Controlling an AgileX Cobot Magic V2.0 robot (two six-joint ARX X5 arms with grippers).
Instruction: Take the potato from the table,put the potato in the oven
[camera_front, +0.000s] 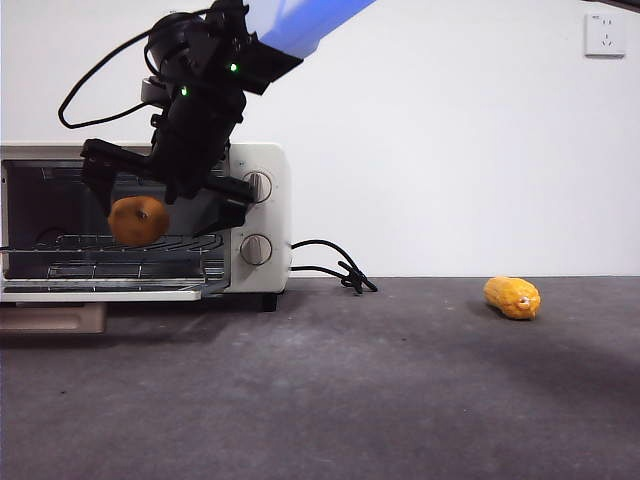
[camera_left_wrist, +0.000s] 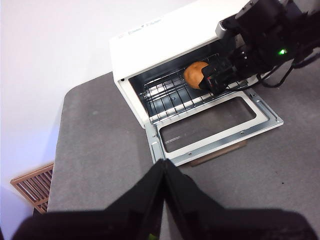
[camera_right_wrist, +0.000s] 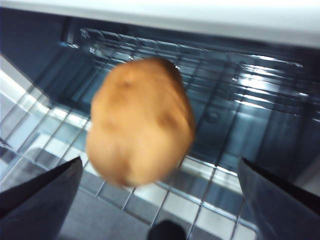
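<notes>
Dark grey matte table (camera_front: 400, 400) is stretching wide under a plain white wall (camera_front: 450, 150), and the cream-white boxy oven (camera_front: 270, 165) is sitting on it with its glass door lying open. The right claw (camera_right_wrist: 160, 200) is hanging at the oven's mouth with jaws spread wide, gripping nothing, while the round orange-brown potato (camera_right_wrist: 140, 125) is showing blurred between them, just above the wire rack (camera_right_wrist: 235, 100). The left claw (camera_left_wrist: 165, 167) is waiting well back, jaws pressed together, empty.

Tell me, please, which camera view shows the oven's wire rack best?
The left wrist view: it looks down through the open door onto the oven's wire rack, showing most of it beside the potato. The front view sees the rack edge-on; the right wrist view shows it close but blurred, partly behind the potato.
</notes>
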